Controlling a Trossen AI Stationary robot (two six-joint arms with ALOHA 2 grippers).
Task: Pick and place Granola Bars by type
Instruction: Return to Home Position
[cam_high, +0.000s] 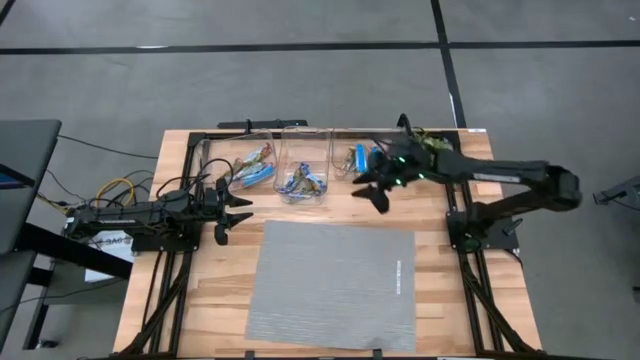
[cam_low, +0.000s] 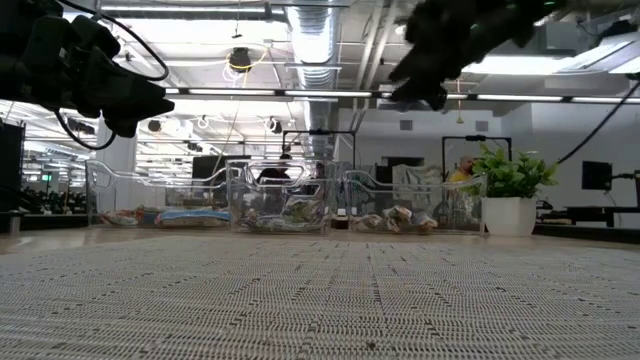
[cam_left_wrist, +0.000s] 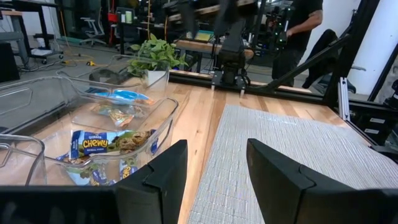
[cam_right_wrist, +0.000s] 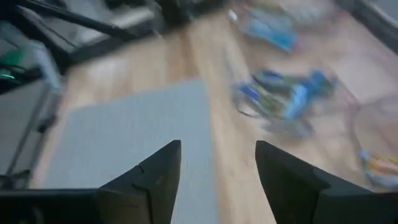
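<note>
The granola bars lie inside three clear bins along the table's far side: the left bin's bars (cam_high: 255, 166), the middle bin's bars (cam_high: 303, 182) and the right bin's bars (cam_high: 362, 158). In the left wrist view a "Chewy" bar (cam_left_wrist: 106, 144) and a blue bar (cam_left_wrist: 124, 95) rest on bin floors. My left gripper (cam_high: 237, 212) (cam_left_wrist: 214, 180) hangs open and empty near the left bin's near side. My right gripper (cam_high: 372, 192) (cam_right_wrist: 217, 180) is open and empty in the air, just near of the right bin. The middle bin's bars (cam_right_wrist: 286, 96) show blurred in the right wrist view.
A grey woven mat (cam_high: 335, 285) covers the near middle of the wooden table. A small green plant in a white pot (cam_low: 510, 185) stands at the far right, beside the bins (cam_low: 285, 195). A person (cam_left_wrist: 305, 25) stands beyond the table.
</note>
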